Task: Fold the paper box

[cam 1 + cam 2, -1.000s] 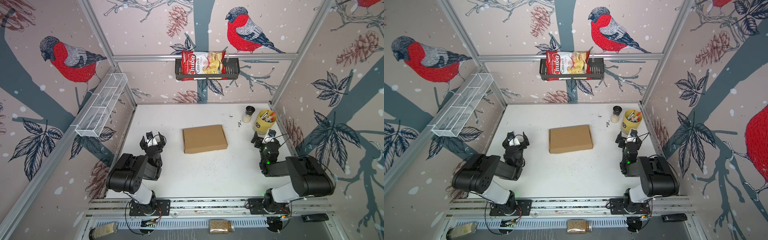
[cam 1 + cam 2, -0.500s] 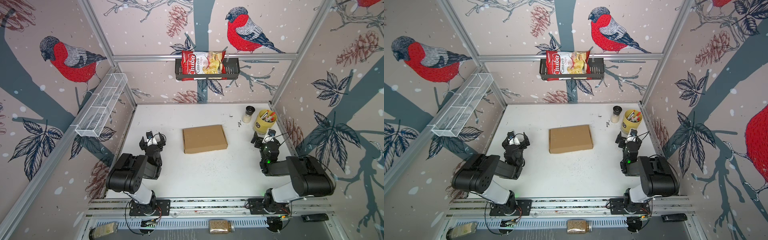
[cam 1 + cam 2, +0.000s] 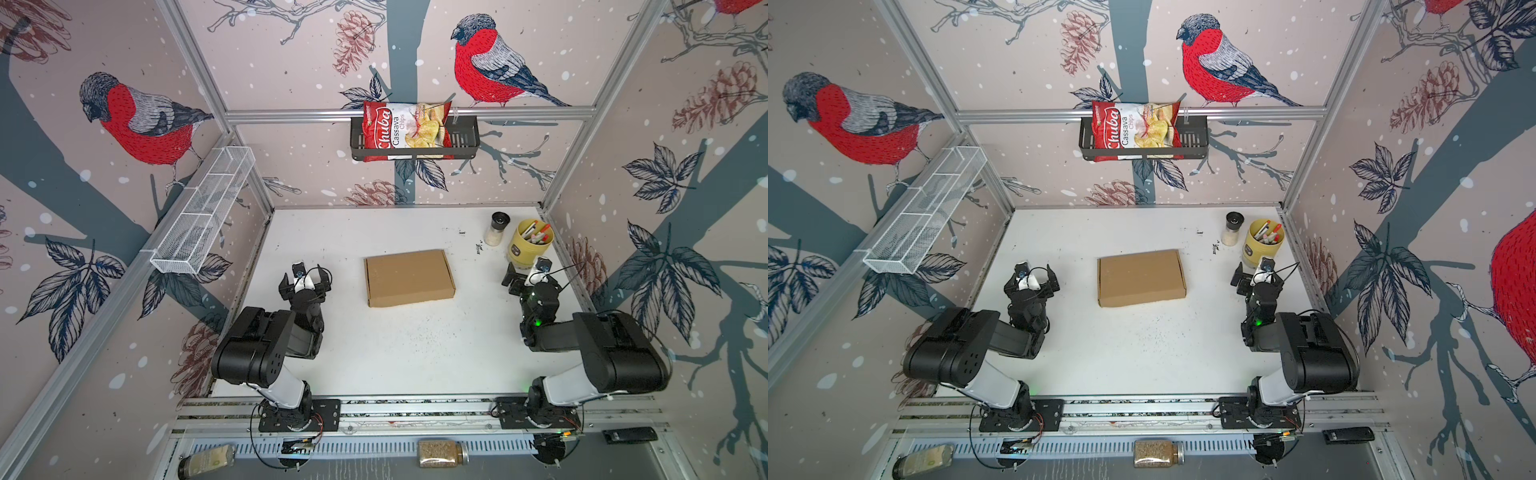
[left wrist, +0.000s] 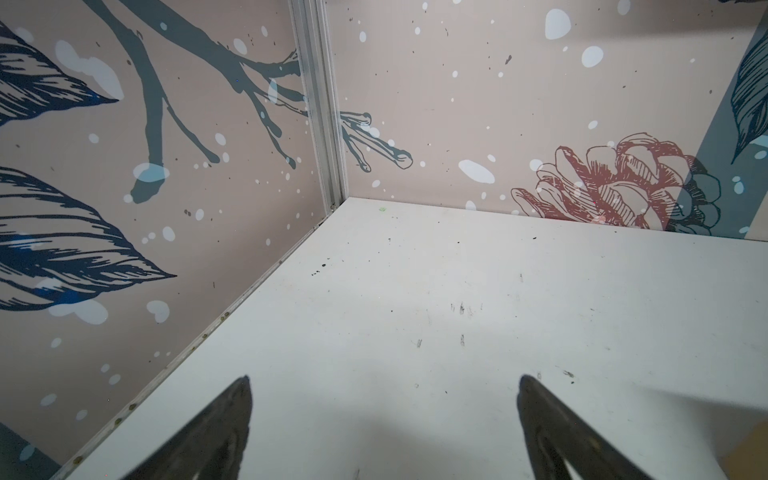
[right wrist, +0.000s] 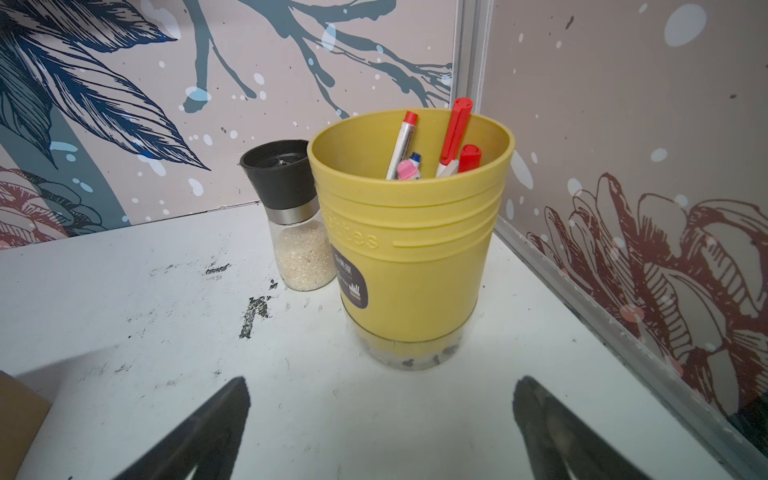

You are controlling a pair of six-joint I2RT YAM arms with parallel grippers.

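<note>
White scuffed tbl [image 3: 395, 361], bird-print walls [image 3: 291, 62]

Plain brown paper box [image 3: 409, 277] sits on the white, black-speckled desk [image 3: 415, 353]. Just ahead of the black right claw [image 5: 382, 385] there's a yellow cup [image 5: 411, 257] of red and white markers [image 5: 455, 129], with a black-capped grinder [image 5: 286, 174] beside it. The walls [image 3: 291, 50] are pinkish, with red-breasted birds.
</note>
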